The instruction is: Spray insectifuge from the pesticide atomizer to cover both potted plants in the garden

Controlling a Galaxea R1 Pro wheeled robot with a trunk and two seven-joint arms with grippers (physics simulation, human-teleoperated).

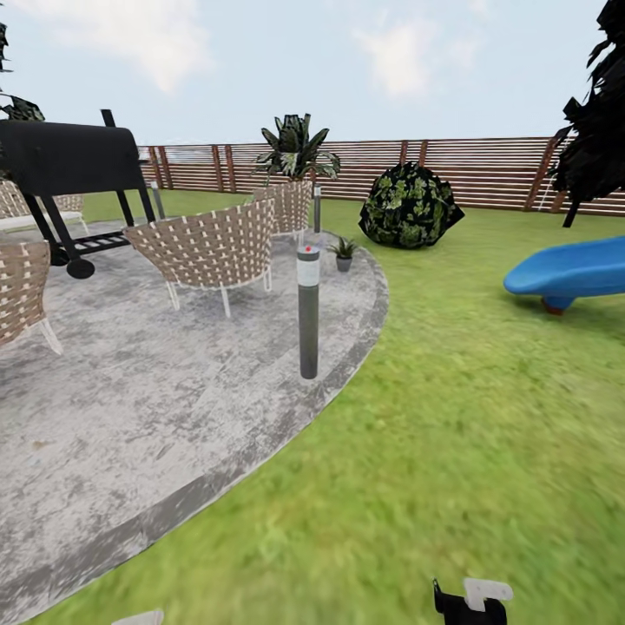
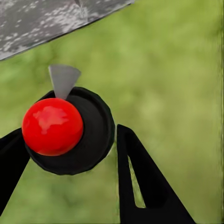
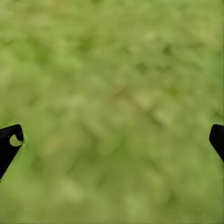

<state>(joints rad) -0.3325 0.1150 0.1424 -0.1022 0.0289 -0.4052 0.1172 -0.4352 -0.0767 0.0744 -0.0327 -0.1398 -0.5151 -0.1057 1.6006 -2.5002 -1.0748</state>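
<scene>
In the left wrist view, my left gripper (image 2: 70, 135) is shut on the pesticide atomizer (image 2: 93, 135), a dark rounded bottle. The atomizer has a bright red ball on top and a grey wedge-shaped nozzle, and it hangs over grass beside the patio's edge. One potted plant (image 1: 344, 252), a low green rosette in a small grey pot, stands far ahead on the patio's rim. The second small plant is out of view. My right gripper (image 3: 112, 140) is open over bare grass, and its white-tipped finger (image 1: 486, 594) shows at the head view's lower edge.
A grey bollard light (image 1: 308, 314) stands on the round stone patio (image 1: 156, 408). There are wicker chairs (image 1: 213, 247) and a black grill (image 1: 69, 161) at the left. A big dark bush (image 1: 408, 207), a blue slide (image 1: 569, 269) and a wooden fence (image 1: 486, 169) lie beyond the open lawn.
</scene>
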